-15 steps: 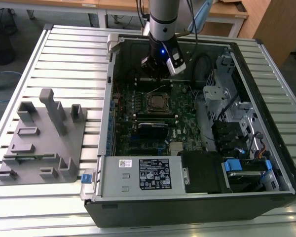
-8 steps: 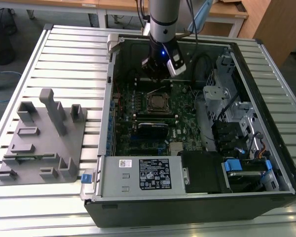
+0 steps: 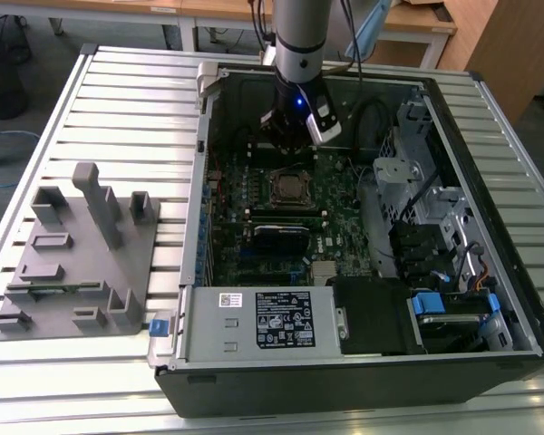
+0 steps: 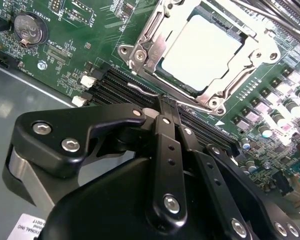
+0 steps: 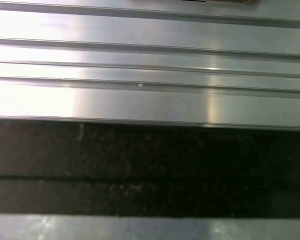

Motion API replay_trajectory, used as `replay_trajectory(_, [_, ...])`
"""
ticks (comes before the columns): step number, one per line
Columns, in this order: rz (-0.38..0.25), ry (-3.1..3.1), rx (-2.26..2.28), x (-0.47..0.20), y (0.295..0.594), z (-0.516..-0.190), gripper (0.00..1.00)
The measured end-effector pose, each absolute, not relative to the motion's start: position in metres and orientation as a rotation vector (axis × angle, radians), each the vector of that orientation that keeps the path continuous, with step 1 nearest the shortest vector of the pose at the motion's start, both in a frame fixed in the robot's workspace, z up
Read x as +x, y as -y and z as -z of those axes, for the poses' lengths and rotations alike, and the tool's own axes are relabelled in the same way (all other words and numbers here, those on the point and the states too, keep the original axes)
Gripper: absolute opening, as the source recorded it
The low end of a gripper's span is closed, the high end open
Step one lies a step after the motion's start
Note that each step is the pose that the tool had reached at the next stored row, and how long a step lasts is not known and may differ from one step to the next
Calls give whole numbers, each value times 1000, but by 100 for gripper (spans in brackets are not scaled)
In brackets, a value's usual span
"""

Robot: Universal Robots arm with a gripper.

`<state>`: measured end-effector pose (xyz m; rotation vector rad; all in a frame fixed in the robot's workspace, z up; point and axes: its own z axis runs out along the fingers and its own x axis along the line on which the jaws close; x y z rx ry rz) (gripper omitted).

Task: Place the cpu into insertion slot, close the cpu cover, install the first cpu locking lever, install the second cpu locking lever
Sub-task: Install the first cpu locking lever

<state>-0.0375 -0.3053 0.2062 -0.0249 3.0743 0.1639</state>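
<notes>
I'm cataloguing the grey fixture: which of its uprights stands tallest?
The middle upright, a narrow post towering over the shorter block on the exterior view's left and the stub on its right.

Clear drop straight above the insertion slot (image 3: 291, 188). Boxed in otherwise: case wall (image 3: 202, 208) on the exterior view's left, metal drive cage (image 3: 399, 177) and cables (image 3: 374, 113) on its right, power supply box (image 3: 263, 322) on the near side. Gripper (image 4: 166, 104) hangs over the slot's far edge, lever wire (image 4: 140, 89) probably touching its tips.
</notes>
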Motion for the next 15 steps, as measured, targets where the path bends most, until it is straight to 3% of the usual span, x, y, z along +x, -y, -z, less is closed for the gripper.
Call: replay_trajectory(15, [-163, -3074, -21, -33, 305, -203, 11])
